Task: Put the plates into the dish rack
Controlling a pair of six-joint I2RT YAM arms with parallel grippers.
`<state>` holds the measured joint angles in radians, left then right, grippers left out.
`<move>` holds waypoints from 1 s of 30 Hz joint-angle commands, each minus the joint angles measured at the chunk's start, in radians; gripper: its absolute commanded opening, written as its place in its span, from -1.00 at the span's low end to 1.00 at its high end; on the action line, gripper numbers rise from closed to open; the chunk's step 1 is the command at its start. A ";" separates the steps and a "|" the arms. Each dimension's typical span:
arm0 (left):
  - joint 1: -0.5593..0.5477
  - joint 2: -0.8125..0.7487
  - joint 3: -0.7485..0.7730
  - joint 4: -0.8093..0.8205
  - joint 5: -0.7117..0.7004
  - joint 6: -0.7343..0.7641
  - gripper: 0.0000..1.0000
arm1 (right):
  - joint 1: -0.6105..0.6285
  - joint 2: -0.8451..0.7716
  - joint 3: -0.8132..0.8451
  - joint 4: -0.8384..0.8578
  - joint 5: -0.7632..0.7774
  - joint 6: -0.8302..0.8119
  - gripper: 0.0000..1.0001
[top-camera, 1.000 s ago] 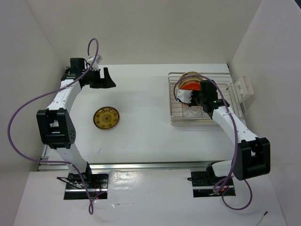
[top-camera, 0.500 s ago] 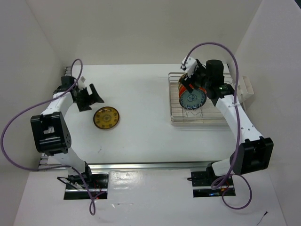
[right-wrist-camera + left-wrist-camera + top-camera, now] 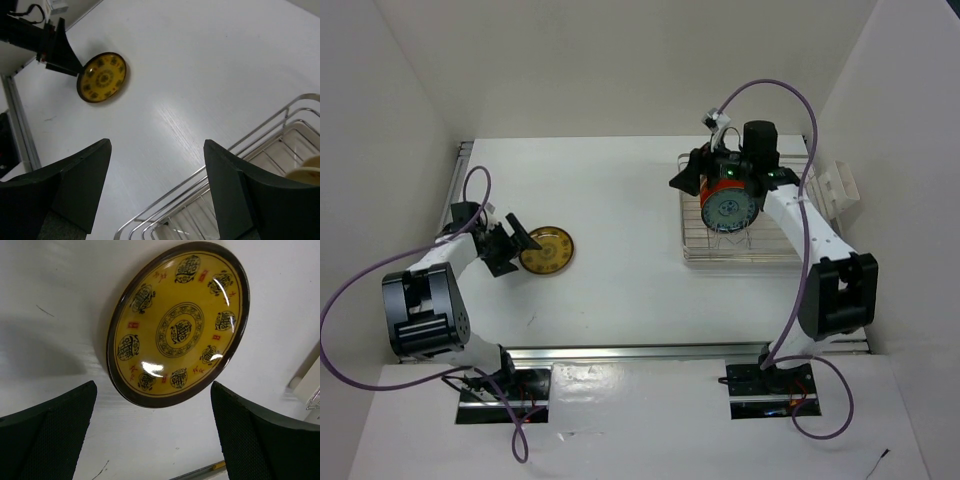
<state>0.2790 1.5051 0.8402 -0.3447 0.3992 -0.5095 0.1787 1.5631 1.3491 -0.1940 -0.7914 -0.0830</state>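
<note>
The patterned yellow-brown plate [image 3: 547, 250] lies flat on the white table; it also shows in the left wrist view [image 3: 177, 322] and small in the right wrist view [image 3: 101, 77]. My left gripper [image 3: 517, 243] is open and empty, its fingers just left of the plate's rim. The silver wire dish rack [image 3: 720, 250] stands at the right, its corner in the right wrist view [image 3: 260, 165]. A blue-grey patterned plate [image 3: 730, 208] stands upright in it, with an orange plate [image 3: 706, 184] behind. My right gripper [image 3: 682, 180] is open and empty, above the rack's left edge.
A small white slotted holder [image 3: 839, 188] stands right of the rack. A cream plate edge [image 3: 310, 172] shows in the rack. White walls close in the table on three sides. A metal rail [image 3: 620, 352] runs along the near edge.
My left gripper has come down from the far left corner to the yellow-brown plate. My right gripper left the blue-grey plate standing in the rack and swung up and left, open.
</note>
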 commanded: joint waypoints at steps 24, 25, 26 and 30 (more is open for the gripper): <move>-0.081 0.343 0.138 0.283 0.267 0.080 -1.00 | 0.110 0.271 0.386 -0.010 -0.063 0.112 0.73; -0.081 0.352 0.158 0.283 0.305 0.094 -1.00 | 0.122 0.284 0.401 -0.025 -0.063 0.112 0.73; -0.105 0.353 0.180 0.294 0.343 0.129 -1.00 | 0.122 0.296 0.419 -0.025 -0.063 0.112 0.73; -0.155 0.353 0.353 0.253 0.521 0.282 -1.00 | 0.165 0.374 0.510 -0.050 -0.026 0.143 0.73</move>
<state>0.1566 1.8690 1.0592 -0.1089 0.7311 -0.3836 0.3073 1.8977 1.7702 -0.2276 -0.8318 0.0292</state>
